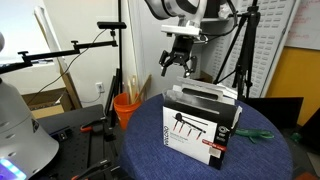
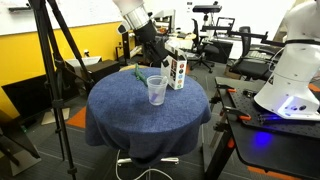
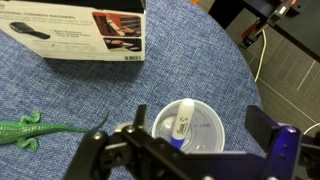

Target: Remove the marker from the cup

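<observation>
The round blue-clothed tabletop (image 2: 120,112) carries a black-and-white product box (image 3: 80,30), the end effector (image 3: 185,155) hangs spread wide and empty over a clear plastic cup (image 3: 214,128), a green toy lizard (image 3: 25,130) lies nearby, and the white marker (image 3: 183,124) stands inside that cup.

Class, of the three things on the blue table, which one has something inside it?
The clear cup, with a marker in it; the printed box and green toy lizard show nothing inside.
</observation>
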Motion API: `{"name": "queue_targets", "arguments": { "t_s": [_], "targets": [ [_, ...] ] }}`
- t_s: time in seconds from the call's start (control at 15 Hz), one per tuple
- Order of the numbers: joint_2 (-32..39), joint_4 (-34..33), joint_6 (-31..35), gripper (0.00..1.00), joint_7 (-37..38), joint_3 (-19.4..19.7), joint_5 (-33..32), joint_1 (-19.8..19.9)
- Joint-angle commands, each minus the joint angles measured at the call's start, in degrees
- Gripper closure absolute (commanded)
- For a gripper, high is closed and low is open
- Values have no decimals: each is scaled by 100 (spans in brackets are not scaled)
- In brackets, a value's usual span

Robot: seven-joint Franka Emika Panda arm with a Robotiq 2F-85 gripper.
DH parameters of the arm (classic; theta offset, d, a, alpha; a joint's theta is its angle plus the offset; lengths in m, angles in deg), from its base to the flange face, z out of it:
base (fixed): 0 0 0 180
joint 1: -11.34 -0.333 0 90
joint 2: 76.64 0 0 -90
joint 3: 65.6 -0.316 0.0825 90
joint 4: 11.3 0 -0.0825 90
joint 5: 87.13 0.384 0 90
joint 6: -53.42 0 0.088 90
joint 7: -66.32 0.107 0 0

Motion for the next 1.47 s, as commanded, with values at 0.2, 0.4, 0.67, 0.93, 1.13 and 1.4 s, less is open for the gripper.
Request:
{"name": "queue_targets", "arguments": {
  "t_s": [0.2, 0.4, 0.67, 0.93, 1.13, 1.4],
  "targets": [
    [762, -581, -231, 0, 86, -116, -635, -307],
    [842, -601, -263, 26, 93, -148, -759, -399],
    [875, -628, -307, 58, 100, -163, -805, -455],
    [914, -575, -268, 88, 73, -147, -818, -433],
    [1007, -564, -261, 68, 68, -128, -863, -429],
    [1164, -609, -284, 49, 58, -118, -958, -433]
  ]
}}
